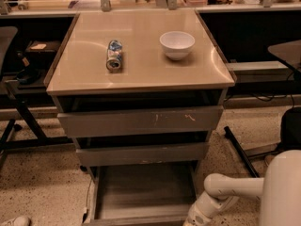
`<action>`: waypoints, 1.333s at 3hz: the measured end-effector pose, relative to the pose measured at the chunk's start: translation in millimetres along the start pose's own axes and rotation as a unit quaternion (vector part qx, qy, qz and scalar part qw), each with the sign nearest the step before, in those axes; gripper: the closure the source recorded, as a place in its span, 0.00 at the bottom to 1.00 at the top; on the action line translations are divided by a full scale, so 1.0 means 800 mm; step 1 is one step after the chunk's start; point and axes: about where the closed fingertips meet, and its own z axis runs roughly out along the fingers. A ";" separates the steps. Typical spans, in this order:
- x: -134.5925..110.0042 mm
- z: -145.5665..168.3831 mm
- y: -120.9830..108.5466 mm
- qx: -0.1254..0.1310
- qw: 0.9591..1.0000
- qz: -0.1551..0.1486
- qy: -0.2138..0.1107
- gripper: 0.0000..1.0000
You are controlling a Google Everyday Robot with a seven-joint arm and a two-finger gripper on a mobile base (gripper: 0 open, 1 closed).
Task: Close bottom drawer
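Note:
The bottom drawer (141, 192) is the lowest of three grey drawers under the tan table. It stands pulled far out, and its wide shallow tray looks empty. Its flat front (136, 221) lies at the lower edge of the camera view. My white arm (230, 188) reaches in from the lower right. My gripper (192, 221) hangs low at the drawer's front right corner and is mostly cut off by the frame edge.
The middle drawer (141, 153) and top drawer (141, 121) stand slightly out. On the table top (141, 69) lie a tipped can (114, 55) and a white bowl (177, 44). A dark strut (240, 150) lies on the floor to the right, and chair legs (21, 121) stand to the left.

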 end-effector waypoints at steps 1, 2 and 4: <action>0.007 0.048 -0.045 -0.005 1.000 0.021 -0.005 1.00; 0.010 0.070 -0.074 0.002 0.999 0.035 -0.007 1.00; -0.001 0.065 -0.101 0.039 0.998 0.040 -0.001 1.00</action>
